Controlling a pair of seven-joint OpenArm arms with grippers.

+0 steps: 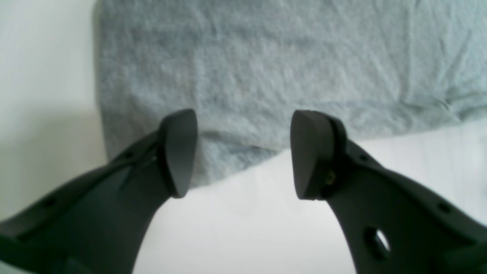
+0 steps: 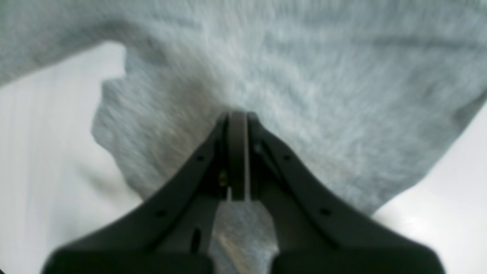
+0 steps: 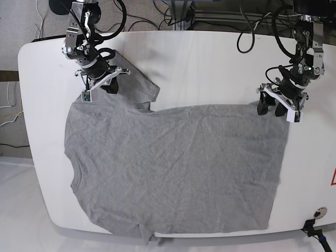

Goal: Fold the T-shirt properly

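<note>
The heather-grey T-shirt point(image 3: 173, 168) lies spread, plain side up, on the white table point(image 3: 210, 68). At the back left my right gripper point(image 3: 102, 84) is shut and empty above a sleeve corner of the T-shirt point(image 2: 304, 76). In the right wrist view the gripper point(image 2: 237, 118) has its jaws pressed together, with the cloth lying below them. At the back right my left gripper point(image 3: 275, 109) hangs open just over the shirt's corner. In the left wrist view the gripper point(image 1: 243, 156) has its fingers point(image 1: 179, 152) spread wide, with the T-shirt point(image 1: 266, 68) edge between and beyond them, not pinched.
Cables point(image 3: 173, 16) trail behind the table's far edge. A small round fitting point(image 3: 317, 212) and a black clamp point(image 3: 312, 228) sit at the front right corner. The shirt's lower hem reaches close to the front edge.
</note>
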